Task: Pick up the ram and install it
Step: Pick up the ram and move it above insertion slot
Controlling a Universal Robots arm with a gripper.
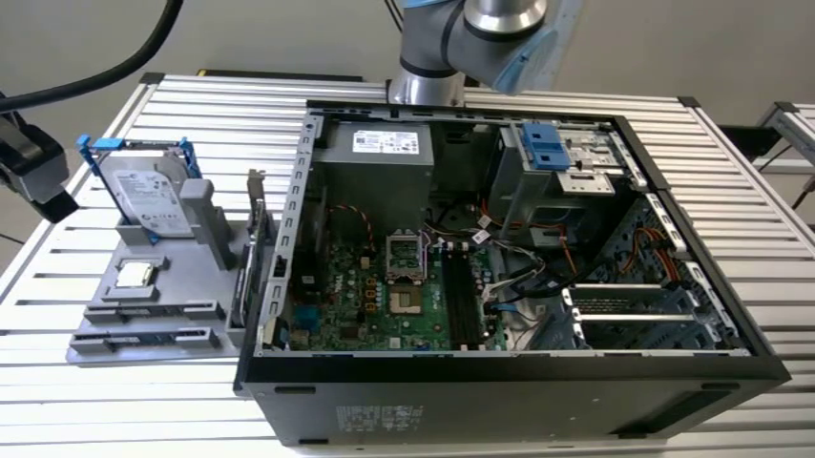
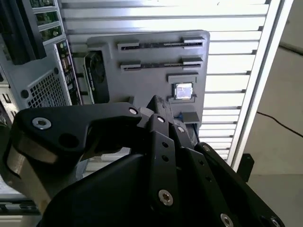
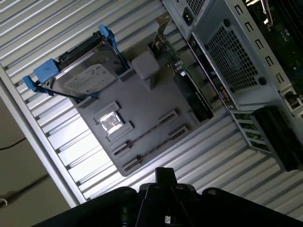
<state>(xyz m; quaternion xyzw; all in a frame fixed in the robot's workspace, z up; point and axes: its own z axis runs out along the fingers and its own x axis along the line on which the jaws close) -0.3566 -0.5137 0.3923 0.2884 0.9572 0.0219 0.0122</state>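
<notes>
Grey tray (image 3: 151, 101) holds one blue-framed silver hard drive (image 3: 87, 71), one square chip (image 3: 111, 122), one bracketed card (image 3: 194, 97); whether its two long slots (image 2: 161, 45) hold the ram, or how wide the black end effector (image 3: 164, 176) stands, I cannot tell.

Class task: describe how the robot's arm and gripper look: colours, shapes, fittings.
The arm has rounded silver-grey joints with a light blue cap. The gripper is black, built of angular linked plates with silver screw heads. A thick black cable curves at the exterior view's left.
</notes>
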